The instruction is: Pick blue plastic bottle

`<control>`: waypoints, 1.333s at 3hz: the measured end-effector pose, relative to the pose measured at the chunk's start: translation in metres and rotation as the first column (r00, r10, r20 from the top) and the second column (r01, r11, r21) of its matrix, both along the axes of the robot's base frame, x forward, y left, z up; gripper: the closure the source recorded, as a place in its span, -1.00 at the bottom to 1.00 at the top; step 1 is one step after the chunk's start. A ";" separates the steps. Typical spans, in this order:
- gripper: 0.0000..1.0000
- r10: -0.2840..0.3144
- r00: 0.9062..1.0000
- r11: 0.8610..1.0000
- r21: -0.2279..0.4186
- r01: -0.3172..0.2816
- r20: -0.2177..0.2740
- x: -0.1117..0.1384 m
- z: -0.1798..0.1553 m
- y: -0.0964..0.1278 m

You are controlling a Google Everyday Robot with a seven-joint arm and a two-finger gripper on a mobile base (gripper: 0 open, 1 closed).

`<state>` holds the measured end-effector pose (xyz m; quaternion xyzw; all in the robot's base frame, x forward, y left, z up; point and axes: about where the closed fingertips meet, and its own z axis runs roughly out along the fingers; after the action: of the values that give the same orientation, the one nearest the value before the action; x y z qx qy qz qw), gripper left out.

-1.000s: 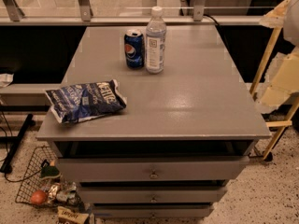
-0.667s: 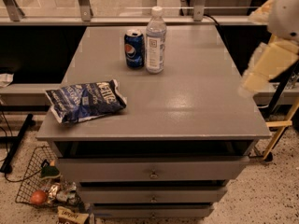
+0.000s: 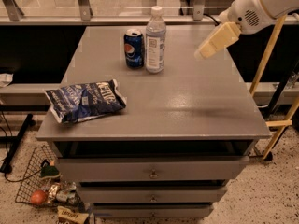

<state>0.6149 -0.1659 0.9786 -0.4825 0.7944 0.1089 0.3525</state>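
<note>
Nearest, on the floor at the lower left, a wire basket (image 3: 27,192) is sitting with scraps of litter in and around it. Above it, the gray cabinet's drawers (image 3: 153,172) are facing the camera, the top one standing slightly out. On the cabinet top (image 3: 187,106), a blue chip bag (image 3: 86,100) is lying flat near the front left edge. Farther back, the blue plastic bottle (image 3: 155,41) is standing upright (white cap on), just to the right of a blue soda can (image 3: 134,48), the two nearly touching. To the right of them, the white arm (image 3: 261,3) is slanting down from the upper right corner, and its cream gripper (image 3: 208,48) is hanging above the far right part of the top, angled down-left toward the bottle yet well apart from it. Whether the gripper is spread or closed I cannot tell.
</note>
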 end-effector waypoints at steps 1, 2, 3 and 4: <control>-1.00 -0.030 0.999 0.998 0.058 0.031 -0.011 0.018 -0.012 0.006; -1.00 -0.023 0.999 0.997 0.071 0.025 -0.029 0.017 -0.022 0.014; -1.00 0.027 0.999 0.992 0.123 -0.024 -0.025 0.025 -0.040 0.054; -1.00 0.030 0.999 0.978 0.204 -0.034 0.022 0.039 -0.046 0.092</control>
<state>0.6537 -0.0735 0.9329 -0.4576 0.7677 0.1908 0.4059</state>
